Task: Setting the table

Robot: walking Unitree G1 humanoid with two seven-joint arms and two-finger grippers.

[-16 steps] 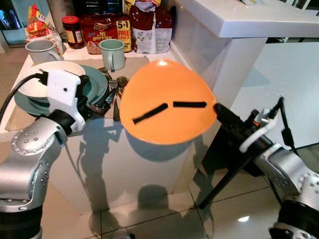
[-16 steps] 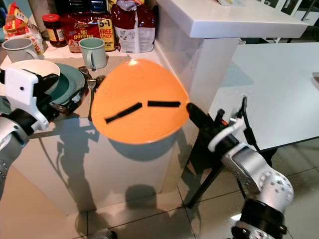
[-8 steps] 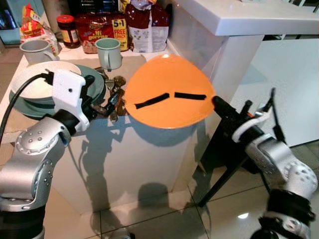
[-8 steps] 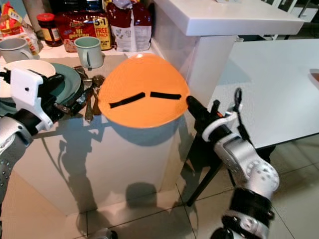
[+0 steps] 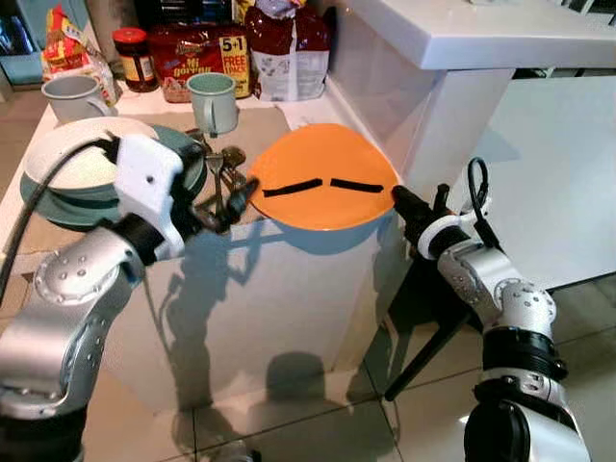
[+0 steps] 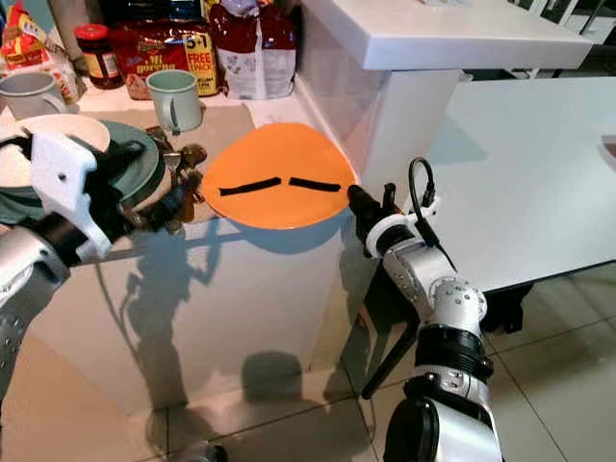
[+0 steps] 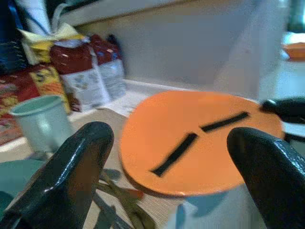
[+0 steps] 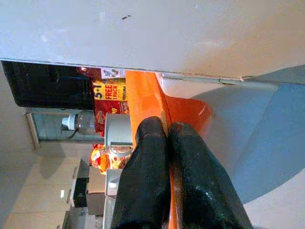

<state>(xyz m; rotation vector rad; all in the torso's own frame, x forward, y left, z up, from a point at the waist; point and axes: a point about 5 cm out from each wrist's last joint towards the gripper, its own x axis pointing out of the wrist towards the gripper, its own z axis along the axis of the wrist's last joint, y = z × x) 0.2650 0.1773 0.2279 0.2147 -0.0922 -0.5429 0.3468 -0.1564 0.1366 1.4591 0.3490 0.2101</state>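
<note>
An orange plate (image 5: 322,178) with two black strips on it lies nearly flat over the counter's front right corner, overhanging the edge. I cannot tell if it rests on the counter. My right gripper (image 5: 399,200) is shut on the plate's right rim, and in the right wrist view the fingers (image 8: 147,157) pinch the orange edge (image 8: 147,95). My left gripper (image 5: 231,202) stands open just left of the plate, over loose cutlery (image 5: 223,166). The left wrist view looks between the two fingers at the plate (image 7: 200,138).
A white bowl on teal plates (image 5: 67,164) is stacked at the counter's left. Two pale green mugs (image 5: 214,101) (image 5: 72,96), a jar and food packs (image 5: 202,58) stand at the back. A raised white worktop (image 5: 462,38) and a white table (image 5: 568,173) lie to the right.
The orange plate has tipped from facing the camera to nearly flat and come down onto the counter corner. My right gripper moved in with it; my left gripper shifted right toward the plate.
</note>
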